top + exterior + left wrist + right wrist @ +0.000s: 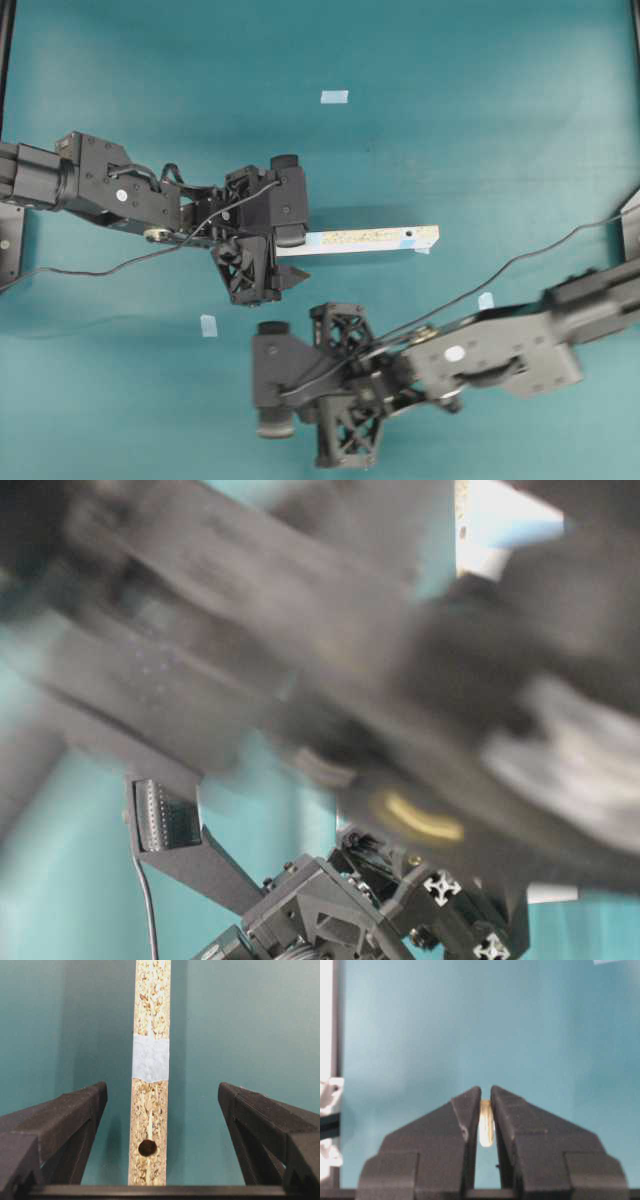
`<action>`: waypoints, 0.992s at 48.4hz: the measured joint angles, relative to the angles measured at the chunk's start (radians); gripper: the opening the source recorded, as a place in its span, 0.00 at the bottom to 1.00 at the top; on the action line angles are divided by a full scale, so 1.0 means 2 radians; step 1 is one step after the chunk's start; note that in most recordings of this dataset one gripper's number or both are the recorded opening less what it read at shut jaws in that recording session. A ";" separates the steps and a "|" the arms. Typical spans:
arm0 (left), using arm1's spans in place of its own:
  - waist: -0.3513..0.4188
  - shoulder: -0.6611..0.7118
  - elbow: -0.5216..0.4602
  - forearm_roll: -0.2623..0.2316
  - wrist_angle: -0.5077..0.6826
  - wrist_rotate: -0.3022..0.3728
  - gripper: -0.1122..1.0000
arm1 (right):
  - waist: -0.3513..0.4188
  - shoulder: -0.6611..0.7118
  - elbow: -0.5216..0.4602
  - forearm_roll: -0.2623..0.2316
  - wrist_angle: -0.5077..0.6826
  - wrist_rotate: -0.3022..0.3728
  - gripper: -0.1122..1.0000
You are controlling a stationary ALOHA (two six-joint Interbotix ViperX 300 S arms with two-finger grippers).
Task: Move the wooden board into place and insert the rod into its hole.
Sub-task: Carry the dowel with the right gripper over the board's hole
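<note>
- Overhead view: long narrow pale wooden board lying across the middle of the teal table, speckled chipboard edge up, small dark hole near its right end. Left gripper straddling the board's left end, jaws spread wide, gripping nothing. Right gripper well apart on the near side, blurry here.
- Table-level view: mostly a blurred black arm filling the shot, no use for the peg.
- Left wrist view: wide-open fingers on either side of the board, not touching. Nothing pinning it, so probably slides or tips if the peg pushes off-centre. A second hole at this end, plus a pale-blue tape patch across the edge.
- Right wrist view: right gripper nearly closed on the tiny cream-white rod, only a sliver pinched between the tips. Could easily twist or drop out. Two holes, so wrong-hole risk too.
</note>
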 measured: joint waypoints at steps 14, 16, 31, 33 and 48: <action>0.000 0.000 0.001 0.000 0.000 0.001 0.92 | -0.041 -0.100 0.123 -0.001 -0.116 0.001 0.20; 0.000 0.000 0.001 0.000 0.000 0.001 0.92 | -0.050 -0.115 0.140 -0.001 -0.133 0.001 0.20; 0.000 0.000 0.001 0.000 0.000 0.000 0.92 | -0.102 -0.212 0.258 -0.001 -0.258 -0.005 0.20; 0.000 0.000 0.001 0.000 0.000 0.000 0.92 | -0.108 -0.222 0.269 -0.001 -0.269 -0.005 0.20; 0.000 0.000 0.001 0.000 0.000 0.000 0.92 | -0.144 -0.288 0.338 -0.005 -0.302 -0.007 0.20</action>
